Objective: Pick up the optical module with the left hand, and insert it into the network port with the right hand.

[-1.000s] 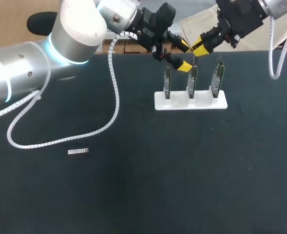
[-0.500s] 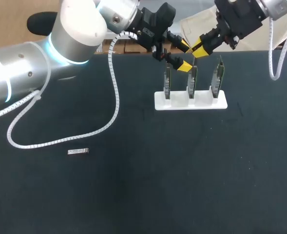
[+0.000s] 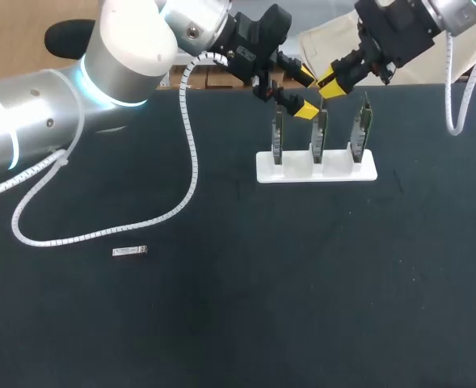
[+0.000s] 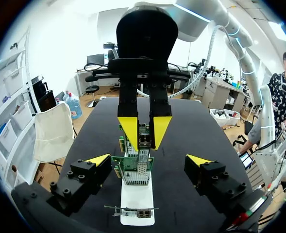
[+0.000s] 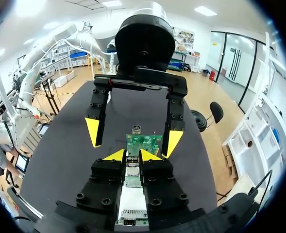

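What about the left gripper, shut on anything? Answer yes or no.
No, the left gripper is open, its yellow tips wide apart and touching nothing.

Matt black table [image 3: 318,307], white plastic stand [image 3: 339,172], metallic optical module [image 3: 130,251]
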